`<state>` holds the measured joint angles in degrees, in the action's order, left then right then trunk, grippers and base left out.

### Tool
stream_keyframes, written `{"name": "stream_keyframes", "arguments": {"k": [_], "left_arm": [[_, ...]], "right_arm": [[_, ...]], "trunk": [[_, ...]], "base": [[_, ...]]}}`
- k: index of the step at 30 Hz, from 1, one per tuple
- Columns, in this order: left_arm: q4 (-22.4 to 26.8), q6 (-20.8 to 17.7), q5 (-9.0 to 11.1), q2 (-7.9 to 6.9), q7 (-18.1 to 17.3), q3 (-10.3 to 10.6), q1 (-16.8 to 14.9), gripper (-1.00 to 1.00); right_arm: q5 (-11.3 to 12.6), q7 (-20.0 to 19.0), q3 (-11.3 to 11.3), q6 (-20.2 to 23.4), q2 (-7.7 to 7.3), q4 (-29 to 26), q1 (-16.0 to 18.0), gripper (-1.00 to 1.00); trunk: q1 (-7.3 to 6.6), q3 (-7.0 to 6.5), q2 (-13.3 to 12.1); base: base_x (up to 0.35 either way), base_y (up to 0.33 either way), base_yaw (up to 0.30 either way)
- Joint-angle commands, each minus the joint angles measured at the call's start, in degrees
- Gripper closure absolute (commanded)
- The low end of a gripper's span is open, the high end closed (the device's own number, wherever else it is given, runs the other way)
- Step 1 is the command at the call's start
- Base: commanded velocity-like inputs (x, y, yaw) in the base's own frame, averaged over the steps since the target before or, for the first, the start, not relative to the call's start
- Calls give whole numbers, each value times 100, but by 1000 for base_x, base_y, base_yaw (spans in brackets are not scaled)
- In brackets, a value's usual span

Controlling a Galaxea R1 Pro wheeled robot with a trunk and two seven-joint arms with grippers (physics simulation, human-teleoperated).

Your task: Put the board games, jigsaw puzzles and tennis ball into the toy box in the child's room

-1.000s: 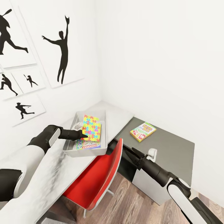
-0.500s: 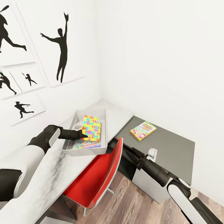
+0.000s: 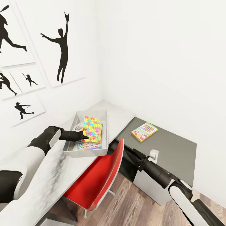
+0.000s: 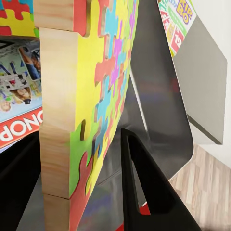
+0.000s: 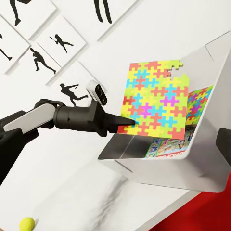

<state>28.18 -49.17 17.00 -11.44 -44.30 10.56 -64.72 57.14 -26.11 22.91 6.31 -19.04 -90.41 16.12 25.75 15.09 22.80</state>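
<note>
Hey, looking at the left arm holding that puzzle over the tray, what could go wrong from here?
1. The left gripper pinches only the jigsaw puzzle at its edge, so it may slip or tip out over the toy box rim.
2. The right gripper sits close beside the red chair; moving it might nudge the chair.

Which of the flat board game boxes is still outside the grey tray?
The yellow-green lettered game box, lying alone on the dark-grey cabinet top. The red-logo game box already lies inside the light grey toy box, under the held jigsaw puzzle.
</note>
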Motion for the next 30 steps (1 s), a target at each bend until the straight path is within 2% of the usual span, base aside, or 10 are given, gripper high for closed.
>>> {"name": "stream_keyframes", "arguments": {"k": [1, 8, 9, 30], "left_arm": [[3, -32, 49, -7, 9, 34, -6, 100], [3, -31, 49, -7, 17, 34, -6, 100], [3, -31, 49, -7, 17, 34, -6, -100], [3, -33, 53, -7, 9, 31, -6, -100]], "right_arm": [[61, -9, 5, 37, -4, -3, 6, -100], [61, -9, 4, 37, -4, -3, 6, -100], [61, -9, 4, 37, -4, -3, 6, -100], [61, -7, 3, 33, -4, 4, 6, -100]], "trunk": [[3, 11, 11], [3, 11, 11], [3, 11, 11], [3, 11, 11]], "base": [[0, 0, 0], [0, 0, 0], [0, 0, 0], [0, 0, 0]]}}
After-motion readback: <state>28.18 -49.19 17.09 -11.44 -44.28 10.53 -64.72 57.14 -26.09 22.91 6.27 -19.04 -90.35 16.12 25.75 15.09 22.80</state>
